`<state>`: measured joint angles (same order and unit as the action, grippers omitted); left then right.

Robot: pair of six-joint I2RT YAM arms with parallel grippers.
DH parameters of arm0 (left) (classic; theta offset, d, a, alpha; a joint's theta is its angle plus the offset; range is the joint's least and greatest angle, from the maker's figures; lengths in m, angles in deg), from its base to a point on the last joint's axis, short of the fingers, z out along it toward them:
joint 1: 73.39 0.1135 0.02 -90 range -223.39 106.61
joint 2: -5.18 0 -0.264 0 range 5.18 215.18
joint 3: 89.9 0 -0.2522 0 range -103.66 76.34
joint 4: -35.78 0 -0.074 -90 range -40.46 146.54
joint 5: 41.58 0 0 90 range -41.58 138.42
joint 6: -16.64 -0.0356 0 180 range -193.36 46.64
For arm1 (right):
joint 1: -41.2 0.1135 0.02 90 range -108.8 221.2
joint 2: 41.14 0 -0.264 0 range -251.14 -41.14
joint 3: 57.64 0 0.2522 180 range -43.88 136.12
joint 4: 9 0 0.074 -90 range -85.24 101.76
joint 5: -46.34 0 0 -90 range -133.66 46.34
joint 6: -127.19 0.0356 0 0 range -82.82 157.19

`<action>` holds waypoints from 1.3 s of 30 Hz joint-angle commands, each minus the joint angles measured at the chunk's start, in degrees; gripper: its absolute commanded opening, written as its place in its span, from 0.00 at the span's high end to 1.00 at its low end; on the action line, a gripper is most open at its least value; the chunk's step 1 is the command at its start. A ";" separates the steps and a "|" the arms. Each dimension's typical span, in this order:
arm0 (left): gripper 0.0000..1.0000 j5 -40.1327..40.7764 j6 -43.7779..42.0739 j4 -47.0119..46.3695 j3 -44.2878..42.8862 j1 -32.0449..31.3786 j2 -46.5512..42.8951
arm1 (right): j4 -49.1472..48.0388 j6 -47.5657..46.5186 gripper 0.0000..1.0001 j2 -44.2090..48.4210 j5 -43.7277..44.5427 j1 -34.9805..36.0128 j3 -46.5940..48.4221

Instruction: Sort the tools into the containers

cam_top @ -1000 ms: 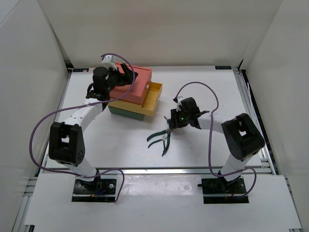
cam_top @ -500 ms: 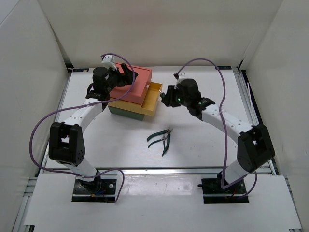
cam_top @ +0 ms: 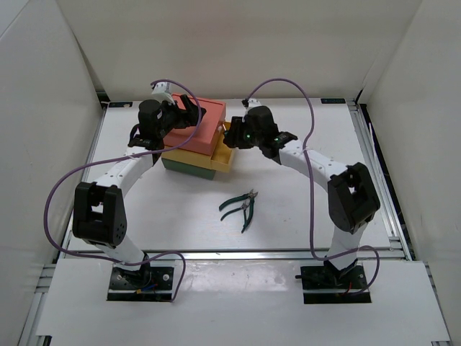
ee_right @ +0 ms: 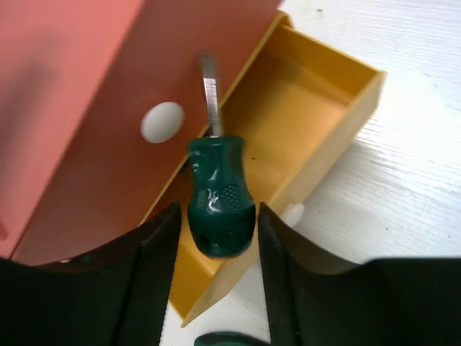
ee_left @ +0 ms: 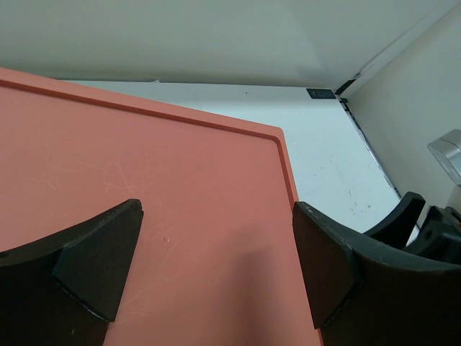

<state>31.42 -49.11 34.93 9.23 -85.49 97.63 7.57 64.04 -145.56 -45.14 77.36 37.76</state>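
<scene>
The white bench (cam_top: 173,209) carries two groups of items. A stack of three drawers (cam_top: 205,130) stands upper left of centre, with the dark green drawer (cam_top: 186,168) lowest, resting on the surface. Two green-handled pliers (cam_top: 240,207) lie close together near the frame's centre, apart from the stack.

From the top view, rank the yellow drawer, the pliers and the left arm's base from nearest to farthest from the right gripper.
1. The yellow drawer: pulled open, directly beneath the right gripper.
2. The pliers: lying on the table, towards the near edge from that gripper.
3. The left arm's base: at the near edge, far to the left.
</scene>
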 commanded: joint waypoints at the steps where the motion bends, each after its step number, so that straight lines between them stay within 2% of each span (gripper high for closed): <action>1: 0.04 -1.99 0.97 10.57 2.42 -0.29 0.72 | -5.00 -0.48 0.48 1.76 -5.29 0.75 0.28; 5: 0.03 -1.99 0.97 10.39 2.60 -0.12 0.72 | -10.27 -1.89 0.34 8.78 -2.49 0.40 -5.09; 10: 0.03 -1.99 1.06 10.39 2.60 -0.21 0.90 | -8.09 -3.47 0.33 13.71 1.38 -1.36 -5.71; 13: 0.03 -1.82 1.06 10.31 2.69 -0.21 1.07 | -5.36 -1.20 0.51 13.37 5.16 -3.11 -8.85; 14: 0.03 -1.99 1.15 10.30 2.60 -0.29 1.42 | -6.05 -0.14 0.68 13.19 4.64 -4.51 -9.92; 17: 0.04 -2.34 1.41 10.31 2.43 -0.29 1.95 | -8.86 2.32 0.91 11.44 0.27 -5.57 -14.49; 19: 0.04 -2.52 1.42 10.04 2.69 -0.47 2.48 | -9.92 3.38 0.94 9.51 -2.82 -5.40 -15.11; 23: 0.04 -2.69 1.76 10.13 2.42 -0.65 2.83 | -11.42 3.73 0.92 3.72 -9.06 -5.40 -13.45; 27: 0.04 -2.34 1.85 10.04 2.34 -1.35 3.18 | -14.67 3.74 0.83 0.20 -15.12 -4.18 -10.55; 34: 0.04 -2.34 1.94 10.83 1.02 -2.66 4.59 | -12.92 4.17 0.72 -7.71 -18.12 -1.71 1.82; 39: 0.04 -2.34 1.77 11.18 0.32 -3.63 4.94 | -12.74 4.61 0.66 -14.22 -25.85 -2.06 9.13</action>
<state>31.03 -48.94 34.08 7.89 -87.56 99.49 -1.94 67.75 -156.99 -64.28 75.18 42.59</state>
